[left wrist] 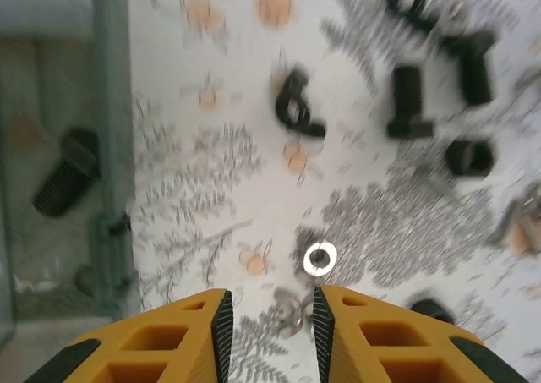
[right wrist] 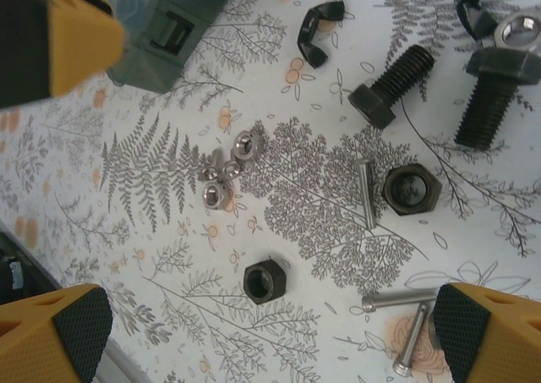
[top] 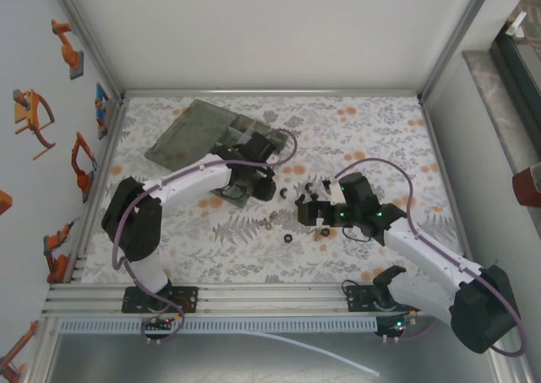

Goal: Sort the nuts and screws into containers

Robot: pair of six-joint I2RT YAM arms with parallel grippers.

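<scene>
My left gripper hovers over the patterned cloth beside the containers, jaws apart with nothing between them. One black screw lies in a compartment at the left. More black screws and a black nut lie ahead on the cloth. My right gripper stands wide open above a black nut; another black nut and two black screws lie beyond it. From above, the left gripper is at the containers' near corner and the right gripper faces it across the loose parts.
A silver ring and small silver nuts lie close to the left fingers. A black wing nut and slim silver pins are scattered among the parts. The box's flat lid lies open toward the back left.
</scene>
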